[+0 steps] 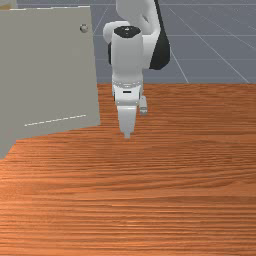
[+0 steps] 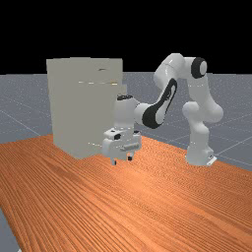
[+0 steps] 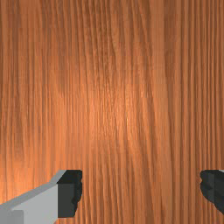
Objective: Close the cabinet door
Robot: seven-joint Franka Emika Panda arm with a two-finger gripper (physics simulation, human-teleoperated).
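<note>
In the far view my gripper hangs over the table, fingers apart and pointing down, in front of the tall grey-beige cabinet. The cabinet door is a broad pale panel at the front view's left, swung out at an angle, with a small round knob near its upper free edge. To the right of that edge, with a gap between, is the hand. In the wrist view the gripper is open, with bare wood between its black fingertips.
The wooden table stretches out below and around the hand. At the far view's right the arm's base stands on the table. The cabinet's bulk stands beyond the hand in the far view.
</note>
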